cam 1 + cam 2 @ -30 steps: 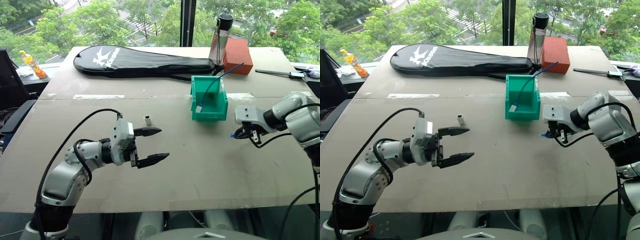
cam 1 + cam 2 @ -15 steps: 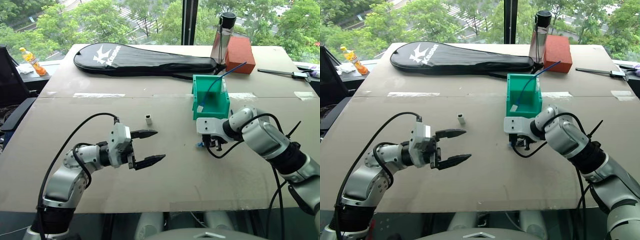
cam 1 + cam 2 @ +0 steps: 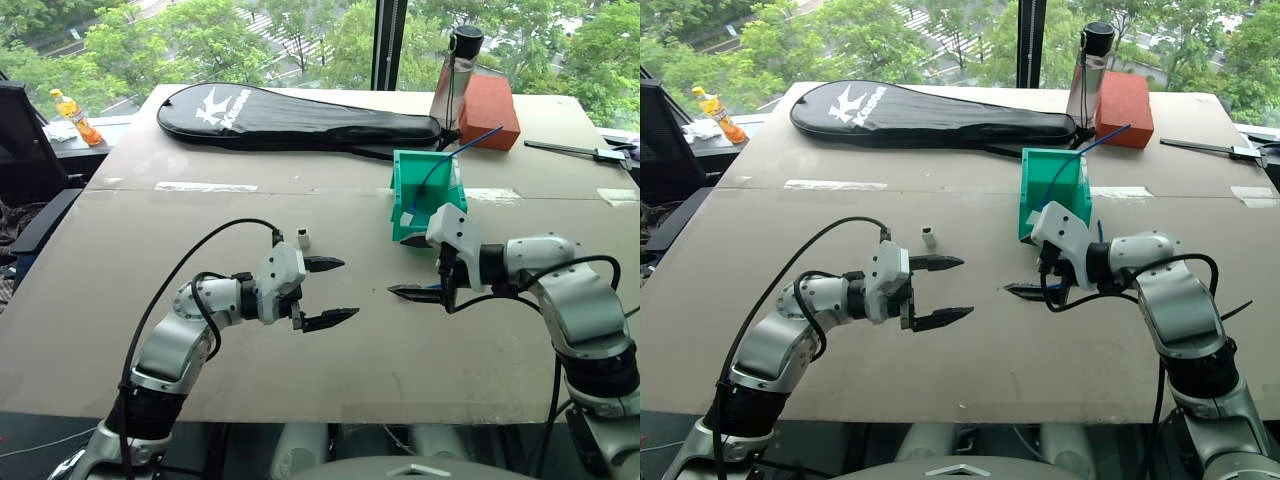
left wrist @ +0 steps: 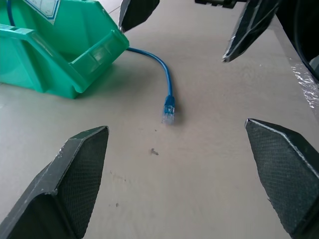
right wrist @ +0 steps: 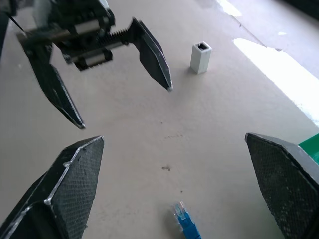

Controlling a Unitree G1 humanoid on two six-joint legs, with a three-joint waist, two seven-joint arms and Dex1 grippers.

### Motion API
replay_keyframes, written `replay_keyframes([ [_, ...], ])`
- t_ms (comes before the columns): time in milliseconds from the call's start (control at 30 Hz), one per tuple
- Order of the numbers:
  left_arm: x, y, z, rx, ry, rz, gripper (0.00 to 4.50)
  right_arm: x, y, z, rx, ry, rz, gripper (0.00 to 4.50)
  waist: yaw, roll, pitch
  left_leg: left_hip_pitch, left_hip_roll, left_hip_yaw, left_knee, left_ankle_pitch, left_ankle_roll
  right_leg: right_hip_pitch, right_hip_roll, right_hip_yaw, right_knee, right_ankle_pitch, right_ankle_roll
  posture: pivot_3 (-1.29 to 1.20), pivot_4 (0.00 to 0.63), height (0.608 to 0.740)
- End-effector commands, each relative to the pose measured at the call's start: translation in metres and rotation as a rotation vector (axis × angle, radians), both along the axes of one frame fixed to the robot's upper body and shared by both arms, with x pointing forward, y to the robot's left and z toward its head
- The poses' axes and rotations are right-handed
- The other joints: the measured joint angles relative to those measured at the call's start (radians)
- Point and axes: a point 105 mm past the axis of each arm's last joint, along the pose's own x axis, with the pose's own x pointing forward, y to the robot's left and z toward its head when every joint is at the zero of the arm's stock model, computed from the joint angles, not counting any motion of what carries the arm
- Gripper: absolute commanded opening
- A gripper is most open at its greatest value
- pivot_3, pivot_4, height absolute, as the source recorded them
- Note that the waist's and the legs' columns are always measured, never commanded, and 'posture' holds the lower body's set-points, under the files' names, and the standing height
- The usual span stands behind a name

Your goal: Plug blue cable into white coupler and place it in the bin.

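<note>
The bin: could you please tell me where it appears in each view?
Left eye: bin mid-table, just behind right tool.
Right eye: bin likewise behind it.
Left wrist: bin beside right tool's finger, blue cable emerging.
Right wrist: bin corner beside its own finger.
Shared landmark: right tool.

On the flat beige table [image 3: 300, 400], the small teal-green plastic bin [image 3: 428, 205] sits right of centre, with the tiny white boxy coupler [image 3: 303, 239] to its left, nearer mid-frame. The thin blue network cable [image 4: 167, 89] lies on the table beside the bin's lower edge, its plug end apart from the bin. Across the upper frame lie a long black racket bag [image 3: 290, 112] at left and a red-brown block [image 3: 488, 104] at right, behind the bin.
</note>
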Motion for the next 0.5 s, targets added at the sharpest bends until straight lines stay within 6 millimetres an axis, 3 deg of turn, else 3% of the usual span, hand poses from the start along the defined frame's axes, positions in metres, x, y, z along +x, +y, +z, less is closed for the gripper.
replay_keyframes([
  [33,0.011,-0.016,-0.005,0.034,-0.008,-0.022,4.5,-0.016,-0.023,0.012,0.043,-0.122,-0.045,4.48,-0.004,0.0,0.0,0.001,0.0,0.0,0.0,0.0,0.0,0.001,0.0,0.0,-0.001,0.0,0.0,0.0,0.15,0.74],
  [167,0.022,-0.034,-0.008,0.026,0.002,-0.031,4.5,-0.036,-0.048,-0.001,0.02,-0.094,-0.037,4.48,-0.01,0.0,0.0,0.003,-0.001,0.001,0.001,0.0,0.001,0.002,0.0,0.001,-0.001,0.0,0.0,0.0,0.15,0.74],
  [367,0.031,-0.054,-0.026,0.109,-0.042,-0.068,4.5,-0.049,-0.104,-0.017,-0.101,-0.098,-0.162,4.48,-0.008,0.0,0.0,0.005,0.0,0.0,0.001,0.0,0.0,0.002,0.004,0.002,0.001,0.0,0.0,0.0,0.15,0.74],
  [500,0.036,-0.058,-0.037,0.126,-0.047,-0.062,4.5,-0.059,-0.119,-0.021,-0.128,-0.103,-0.231,4.48,-0.006,0.0,0.0,0.005,0.0,0.0,0.001,0.0,0.0,0.002,0.004,0.002,0.001,0.0,0.0,0.0,0.15,0.74],
])
